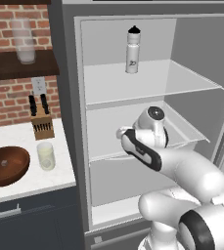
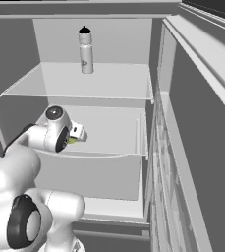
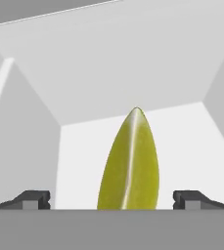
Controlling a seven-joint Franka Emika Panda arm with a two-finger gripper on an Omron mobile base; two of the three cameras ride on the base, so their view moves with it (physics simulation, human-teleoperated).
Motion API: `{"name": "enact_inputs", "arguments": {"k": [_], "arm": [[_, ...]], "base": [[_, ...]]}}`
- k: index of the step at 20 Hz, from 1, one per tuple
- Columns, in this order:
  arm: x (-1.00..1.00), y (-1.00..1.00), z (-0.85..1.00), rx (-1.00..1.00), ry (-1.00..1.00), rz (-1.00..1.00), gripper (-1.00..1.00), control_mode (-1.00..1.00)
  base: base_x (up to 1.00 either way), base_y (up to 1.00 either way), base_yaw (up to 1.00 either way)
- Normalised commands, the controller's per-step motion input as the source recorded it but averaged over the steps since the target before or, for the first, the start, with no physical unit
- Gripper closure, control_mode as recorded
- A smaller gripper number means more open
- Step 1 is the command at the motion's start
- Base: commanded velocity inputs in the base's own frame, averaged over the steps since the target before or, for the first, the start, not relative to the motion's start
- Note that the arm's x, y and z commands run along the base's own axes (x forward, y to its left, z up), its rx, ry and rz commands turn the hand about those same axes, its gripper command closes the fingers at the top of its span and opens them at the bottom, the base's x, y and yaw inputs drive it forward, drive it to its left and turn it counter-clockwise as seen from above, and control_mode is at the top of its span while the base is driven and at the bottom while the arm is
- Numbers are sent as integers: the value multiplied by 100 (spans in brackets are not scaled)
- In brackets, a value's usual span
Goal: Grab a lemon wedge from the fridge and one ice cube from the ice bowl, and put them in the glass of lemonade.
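Note:
The fridge (image 1: 68, 122) stands open, and my arm reaches onto its middle white shelf (image 2: 114, 133). In the hand view the yellow-green lemon wedge (image 3: 130, 163) lies on that shelf. It sits between the two fingertips (image 3: 35, 199) of my gripper (image 3: 112, 201), which is open wide and not touching it. From the right, the gripper (image 2: 79, 133) shows a sliver of the wedge (image 2: 72, 141) beneath it. On the counter to the left sit the wooden ice bowl (image 1: 6, 166) and the glass of lemonade (image 1: 46, 155). The bowl's contents are too small to make out.
A white water bottle (image 1: 132, 50) stands on the top fridge shelf. A knife block (image 1: 41, 124) is at the back of the counter, and a frosted glass (image 1: 24, 41) sits on a wall shelf. The open fridge door (image 2: 192, 147) runs along the right.

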Motion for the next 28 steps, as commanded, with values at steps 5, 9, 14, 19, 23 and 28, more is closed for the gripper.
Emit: {"name": "enact_inputs", "arguments": {"k": [5,9,14,19,23,28], "arm": [[9,0,0,0,6,0,-100,-100],[0,0,0,0,7,-1,-100,-100],[0,0,-8,0,5,-6,-100,-100],[0,0,-8,0,0,-7,-100,-100],[0,0,0,0,0,-2,-100,-100],[0,0,-4,0,1,0,-100,-100]], "base": [[0,0,0],[0,0,0],[0,0,0],[0,0,0],[0,0,0],[0,0,0]]}}
